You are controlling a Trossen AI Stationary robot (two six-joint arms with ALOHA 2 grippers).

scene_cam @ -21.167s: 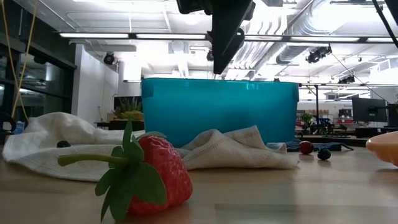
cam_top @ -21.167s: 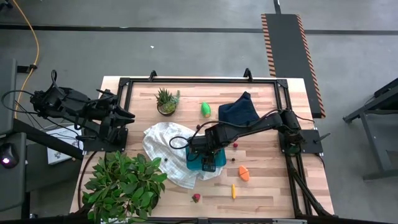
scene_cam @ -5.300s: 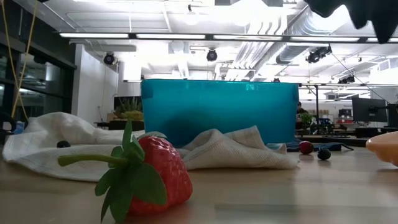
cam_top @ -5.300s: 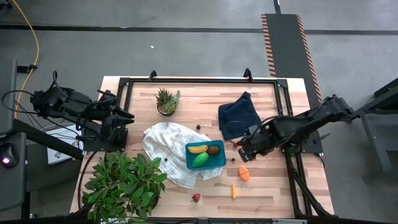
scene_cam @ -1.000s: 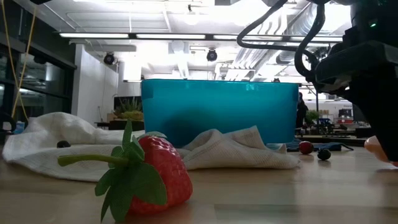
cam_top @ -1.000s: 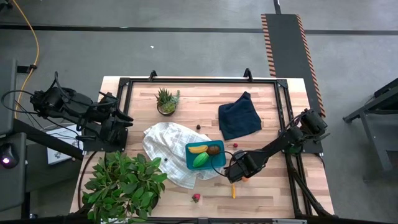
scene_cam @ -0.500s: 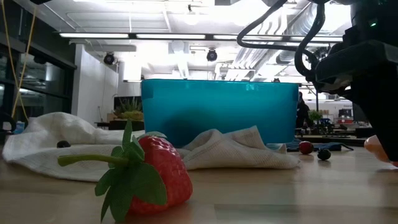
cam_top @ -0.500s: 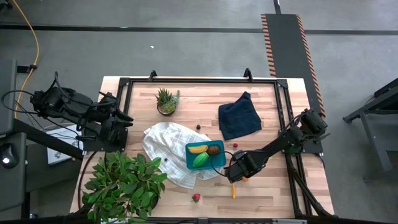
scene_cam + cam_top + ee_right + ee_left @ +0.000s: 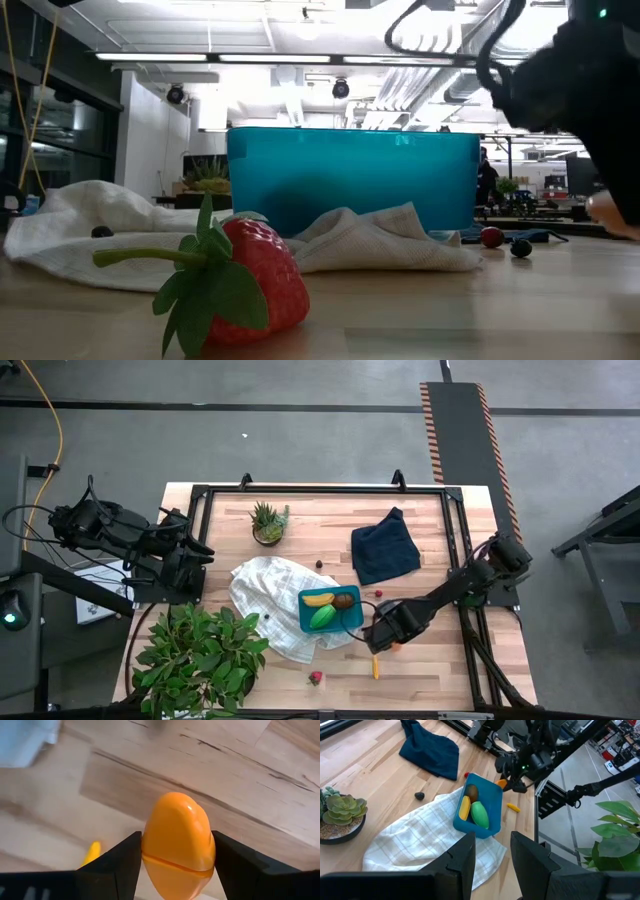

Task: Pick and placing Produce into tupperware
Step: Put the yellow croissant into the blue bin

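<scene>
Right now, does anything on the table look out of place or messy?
Mostly the white checked cloth: it lies crumpled, and the teal tupperware sits on its rumpled edge rather than flat on the wood. Loose produce is scattered too, including a strawberry near the front edge and a dark berry by the navy cloth.

R claw (image 9: 177,870) now clamping orange wedge (image 9: 178,840), starting lift.

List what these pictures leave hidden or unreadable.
- Orange wedge: high view, almost all covered by the right pincer; whether it has left the table cannot be told.
- Tupperware contents: low view, hidden behind its own wall.
- Left pincer: high view, lost in the dark arm.
</scene>
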